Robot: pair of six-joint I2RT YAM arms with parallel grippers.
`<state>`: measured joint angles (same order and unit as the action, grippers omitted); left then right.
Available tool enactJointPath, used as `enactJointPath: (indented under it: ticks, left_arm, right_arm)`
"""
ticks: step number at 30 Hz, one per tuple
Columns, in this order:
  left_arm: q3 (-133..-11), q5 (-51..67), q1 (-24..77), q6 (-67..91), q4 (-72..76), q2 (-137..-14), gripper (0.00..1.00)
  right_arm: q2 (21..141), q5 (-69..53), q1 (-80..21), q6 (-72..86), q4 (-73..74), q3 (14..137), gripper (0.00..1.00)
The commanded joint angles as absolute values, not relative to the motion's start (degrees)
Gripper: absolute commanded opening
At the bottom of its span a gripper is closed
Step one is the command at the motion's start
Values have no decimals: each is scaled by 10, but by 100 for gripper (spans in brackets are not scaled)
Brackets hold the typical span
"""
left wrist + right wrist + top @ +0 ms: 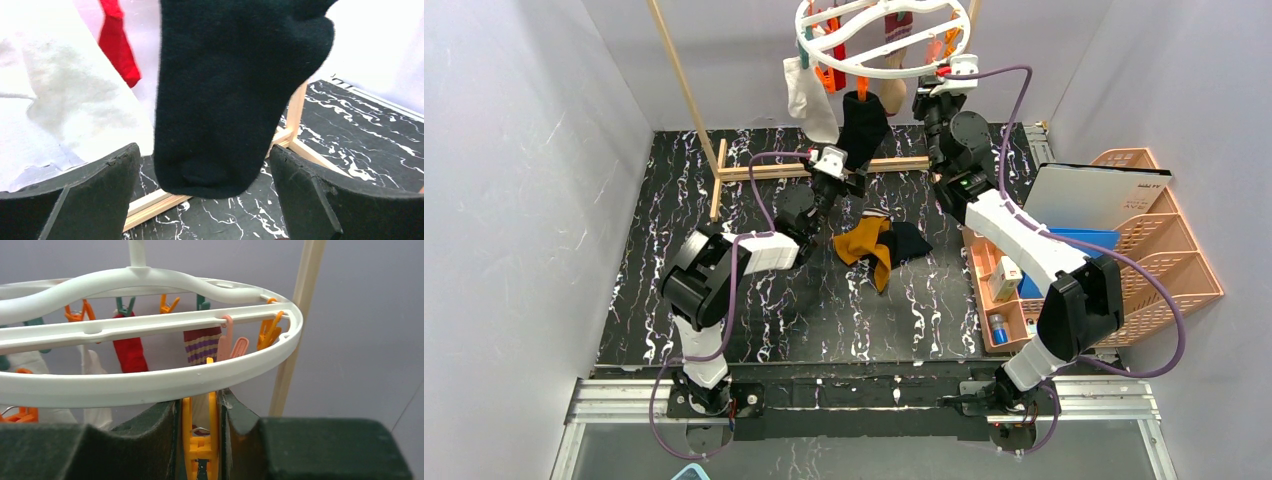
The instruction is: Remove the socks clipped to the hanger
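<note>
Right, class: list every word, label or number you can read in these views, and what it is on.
None can be read.
Small box in the orange basket: print too small.
Small bottle near it: label too small.
White panel: dark corner mark blurred.

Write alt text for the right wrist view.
The right gripper is closed on an orange clothespin hanging just under the near rim of the white round hanger. Behind the rim, a red sock and a maroon-striped sock hang from clips on a crossbar. A light wooden pole stands at right.
</note>
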<state>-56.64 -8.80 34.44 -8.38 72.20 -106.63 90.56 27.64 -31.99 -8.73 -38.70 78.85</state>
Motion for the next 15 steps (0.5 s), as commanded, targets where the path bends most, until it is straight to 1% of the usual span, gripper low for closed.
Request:
enactJointPath:
  ticks: [1,5,13,15]
  left_arm:
    - [-566,-35,335,-70,761,-1046,98]
    - [-574,9,327,-45,763,-1052,98]
    - [-605,171,292,70,768,-1060,95]
    - [-616,208,283,96,769,-1063,93]
  right_arm:
    - [888,282,-295,-54,-370,802,11]
    - [893,278,-282,-46,-358,808,12]
    - [895,273,-267,-40,-345,810,12]
    - [895,272,-265,-38,-343,810,12]
